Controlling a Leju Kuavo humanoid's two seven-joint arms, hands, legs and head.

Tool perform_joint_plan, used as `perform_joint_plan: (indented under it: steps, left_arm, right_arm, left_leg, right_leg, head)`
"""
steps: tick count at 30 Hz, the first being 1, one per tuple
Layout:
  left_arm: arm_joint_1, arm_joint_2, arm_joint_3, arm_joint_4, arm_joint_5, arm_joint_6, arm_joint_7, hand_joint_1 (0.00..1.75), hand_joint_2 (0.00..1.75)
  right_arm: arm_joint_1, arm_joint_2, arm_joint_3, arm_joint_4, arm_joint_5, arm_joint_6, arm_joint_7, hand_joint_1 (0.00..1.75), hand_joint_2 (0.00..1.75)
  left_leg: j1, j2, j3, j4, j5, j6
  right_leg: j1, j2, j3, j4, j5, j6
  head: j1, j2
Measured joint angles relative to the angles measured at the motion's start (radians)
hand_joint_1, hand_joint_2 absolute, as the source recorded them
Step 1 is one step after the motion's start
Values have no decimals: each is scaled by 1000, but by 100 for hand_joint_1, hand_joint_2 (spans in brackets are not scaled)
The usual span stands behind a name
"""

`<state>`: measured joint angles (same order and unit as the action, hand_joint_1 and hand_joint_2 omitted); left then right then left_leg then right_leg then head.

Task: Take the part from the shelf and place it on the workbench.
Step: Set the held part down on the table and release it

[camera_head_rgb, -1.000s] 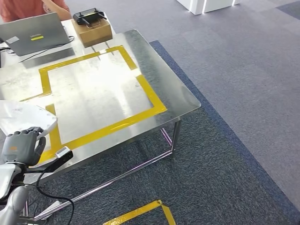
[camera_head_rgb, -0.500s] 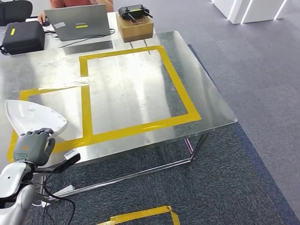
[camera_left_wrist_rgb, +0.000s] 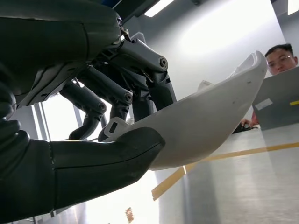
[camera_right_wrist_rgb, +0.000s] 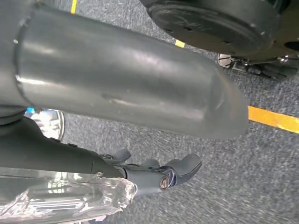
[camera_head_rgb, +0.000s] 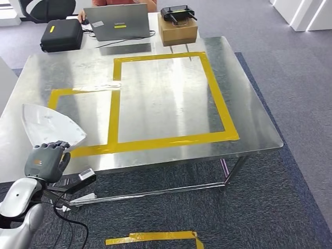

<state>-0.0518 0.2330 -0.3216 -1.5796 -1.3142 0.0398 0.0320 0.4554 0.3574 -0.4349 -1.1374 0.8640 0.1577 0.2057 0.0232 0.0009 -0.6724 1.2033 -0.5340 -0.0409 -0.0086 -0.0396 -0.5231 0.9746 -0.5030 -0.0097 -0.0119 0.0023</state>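
The robot's left hand (camera_head_rgb: 46, 162) grips a white shell-like part (camera_head_rgb: 49, 124) by its near edge, holding it just above the front left corner of the steel workbench (camera_head_rgb: 250, 119). In the left wrist view the thumb (camera_left_wrist_rgb: 105, 158) sits under the curved panel while the darker fingers (camera_left_wrist_rgb: 141, 56) press down from above, a firm clamp on one rim. The part looks like a thin, rigid moulded cover: probably light, stiff enough to keep its shape when held from one end, and smooth enough to slip if the grip loosens. Held at the edge, its long pointed end sticks out over the table and would tend to tip; a hold closer to its middle would steady it. The right hand (camera_right_wrist_rgb: 166, 175) hangs low over the grey carpet, fingers held open and holding nothing. Yellow tape (camera_head_rgb: 113, 109) marks out squares on the tabletop, and a laptop (camera_head_rgb: 117, 22) stands at the far edge.
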Motion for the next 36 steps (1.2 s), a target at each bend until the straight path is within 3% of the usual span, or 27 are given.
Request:
perform_joint_plan:
  steps: [2, 4, 6, 8, 9, 11, 12, 13, 14, 15, 17, 18, 19, 21, 23, 25, 27, 28, 29, 30, 32, 33, 34, 36]
  left_arm:
    - [-3, 1, -2, 1, 0, 0, 0, 155, 175]
    - [-6, 2, -3, 2, -1, 1, 0, 155, 175]
    - [-6, 2, -4, 3, -1, 1, 0, 155, 175]
    - [-8, 3, -5, 5, -2, 2, 0, 155, 175]
    - [-9, 2, -7, 5, -2, 2, -1, 155, 175]
    - [-10, 2, -11, 7, -3, 2, -4, 155, 175]
    - [-10, 2, -16, 9, -6, 3, -8, 155, 175]
    - [-12, 2, -21, 11, -9, 4, -14, 155, 175]
    - [-15, 2, -29, 14, -14, 5, -22, 155, 175]
    - [-20, 2, -39, 18, -18, 7, -33, 155, 175]
    - [-38, 1, -67, 24, -23, 14, -57, 155, 175]
    - [-49, 0, -84, 28, -24, 18, -70, 155, 175]
    - [-59, 0, -102, 32, -24, 23, -82, 155, 175]
    - [-75, -2, -140, 39, -23, 30, -100, 155, 175]
    - [-91, -8, -176, 49, -20, 33, -114, 155, 175]
    - [-118, -16, -210, 65, -15, 35, -130, 155, 175]
    - [-144, -27, -247, 88, -11, 40, -145, 155, 175]
    - [-153, -32, -268, 100, -10, 42, -151, 155, 175]
    - [-160, -37, -286, 111, -9, 44, -154, 155, 175]
    - [-167, -42, -303, 121, -9, 45, -157, 155, 175]
    - [-184, -52, -332, 136, -6, 46, -163, 155, 175]
    - [-193, -57, -346, 141, -5, 46, -165, 155, 175]
    - [-201, -63, -359, 145, -3, 47, -167, 155, 175]
    - [-208, -75, -384, 150, -2, 49, -169, 155, 175]
  right_arm:
    - [0, 0, 1, 0, 0, 0, 0, 0, 0]
    - [-1, 0, 0, 0, 0, 0, 0, 0, 0]
    - [-1, 0, 0, 0, 0, 0, 0, 0, 0]
    - [-1, 0, 1, 0, 0, 0, 0, 0, 0]
    - [-1, 0, 1, 0, 0, 0, 0, 0, 0]
    - [-1, 0, 1, 0, 1, 0, -1, 0, 0]
    - [0, 0, 1, 0, 3, 0, -2, 0, 0]
    - [0, 0, 1, 0, 6, 0, -4, 0, 0]
    - [-1, 0, 1, 1, 9, 0, -6, 0, 0]
    - [-1, 0, 0, 1, 14, 0, -10, 0, 0]
    - [-3, 0, 0, 2, 23, 2, -18, 0, 0]
    - [-5, 0, 0, 2, 28, 2, -24, 0, 0]
    - [-8, 0, 0, 3, 33, 3, -28, 0, 0]
    - [-14, 0, -1, 6, 45, 3, -37, 0, 0]
    - [-21, 0, -3, 9, 53, 3, -47, 0, 0]
    - [-27, 1, -3, 15, 56, 3, -58, 0, 0]
    - [-32, 2, -5, 25, 60, 3, -67, 0, 0]
    - [-34, 2, -6, 31, 63, 3, -70, 0, 0]
    - [-37, 2, -7, 36, 66, 3, -74, 0, 0]
    - [-39, 2, -7, 41, 69, 3, -76, 0, 0]
    - [-45, 2, -8, 51, 73, 4, -82, 0, 0]
    - [-48, 2, -9, 55, 74, 4, -85, 0, 0]
    - [-50, 2, -9, 58, 77, 5, -88, 0, 0]
    - [-51, 2, -10, 63, 81, 5, -93, 0, 0]
  left_leg:
    - [-3, 35, 73, -137, 52, 5]
    - [-9, 55, 104, -200, 62, 17]
    - [-12, 38, 102, -203, 62, 32]
    - [-9, 22, 102, -206, 65, 45]
    - [-7, 15, 102, -207, 66, 50]
    - [-7, -1, 100, -207, 67, 57]
    - [-9, -10, 100, -207, 67, 58]
    - [-10, -19, 100, -207, 66, 58]
    - [-11, -30, 101, -207, 66, 59]
    - [-12, -41, 103, -207, 66, 58]
    - [-15, -63, 104, -206, 66, 56]
    - [-15, -73, 102, -204, 67, 53]
    - [-14, -81, 99, -204, 68, 49]
    - [-11, -95, 93, -204, 73, 36]
    - [-11, -80, 84, -189, 60, 25]
    - [-11, -41, 48, -111, 11, 18]
    - [-10, -16, -11, 15, -44, 10]
    - [-8, -11, -31, 59, -54, 8]
    - [-7, -9, -35, 66, -44, 7]
    - [-6, -9, -20, 37, -17, 7]
    - [-6, -6, 42, -84, 49, 12]
    - [-8, -5, 71, -141, 66, 17]
    - [-9, -4, 88, -179, 71, 22]
    - [-11, -4, 97, -204, 66, 26]
  right_leg:
    - [3, -16, 5, 4, -8, 10]
    - [10, -31, 8, 8, -15, 20]
    - [10, -45, 12, 6, -18, 29]
    - [7, -30, 1, 31, -41, 39]
    - [5, -10, -20, 76, -68, 43]
    - [4, 27, -90, 218, -134, 46]
    - [4, 34, -124, 281, -154, 45]
    - [4, 36, -144, 312, -154, 44]
    - [4, 38, -145, 303, -133, 41]
    - [5, 42, -127, 253, -95, 36]
    - [5, 70, -66, 109, -22, 24]
    - [5, 83, -41, 56, -5, 20]
    - [5, 92, -27, 29, -1, 17]
    - [6, 87, -20, 20, -3, 14]
    - [3, 75, -16, 11, 4, 6]
    - [-1, 62, -13, 4, 9, 0]
    - [0, 49, -13, 4, 8, -3]
    - [0, 43, -13, 4, 8, -3]
    - [0, 40, -13, 5, 7, -2]
    - [0, 38, -13, 6, 6, -1]
    - [1, 36, -13, 9, 3, 4]
    - [3, 36, -14, 13, 1, 8]
    - [5, 35, -17, 15, 0, 13]
    - [8, 35, -22, 20, -2, 9]
  head:
    - [0, 0]
    - [1, 0]
    - [3, 0]
    - [6, 0]
    - [9, 0]
    - [14, 0]
    - [15, 0]
    - [15, 0]
    - [15, 0]
    - [15, 0]
    - [15, 0]
    - [15, 0]
    - [15, 0]
    - [14, 0]
    - [12, 0]
    - [5, 0]
    - [2, 0]
    - [2, 0]
    - [2, 0]
    - [2, 0]
    - [2, 0]
    - [2, 0]
    - [3, 0]
    - [4, 0]
